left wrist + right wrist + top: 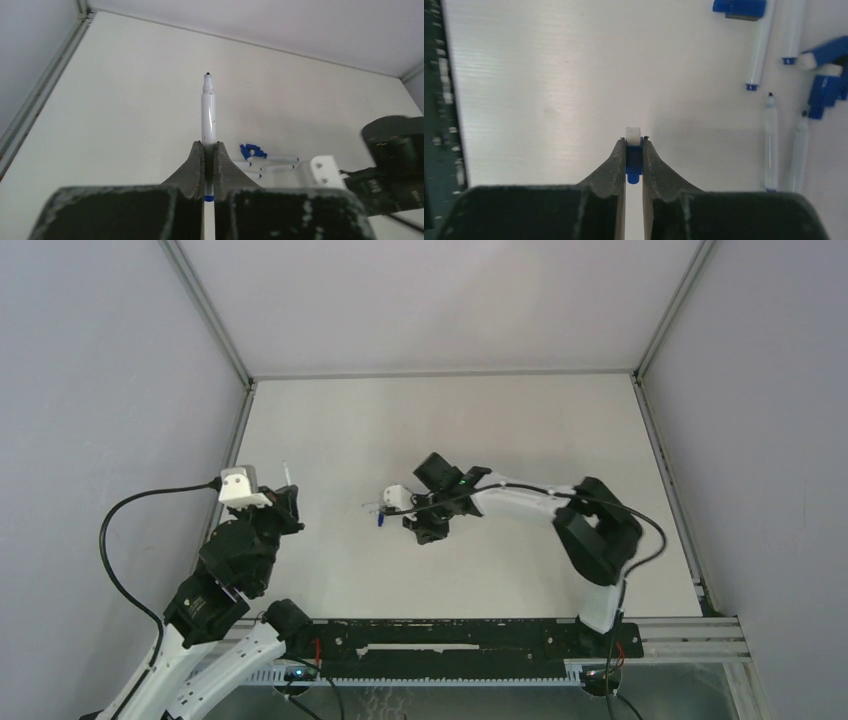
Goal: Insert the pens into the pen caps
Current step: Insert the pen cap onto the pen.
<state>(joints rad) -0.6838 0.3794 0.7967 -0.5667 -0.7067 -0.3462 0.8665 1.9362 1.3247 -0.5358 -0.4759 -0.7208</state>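
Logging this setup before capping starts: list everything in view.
held pen: one, white with dark tip, in the left gripper
held cap: one, blue with white end, in the right gripper
loose pens: four seen, white, clustered at centre
loose caps: count unclear, blue, beside those pens
table: one, white, under everything
walls: three, grey, around the table
left gripper: one, dark, shut on held pen
right gripper: one, dark, shut on held cap

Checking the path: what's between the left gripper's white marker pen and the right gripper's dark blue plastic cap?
Not only bare white table, as the top view shows; loose white pens and a loose blue cap lie between.
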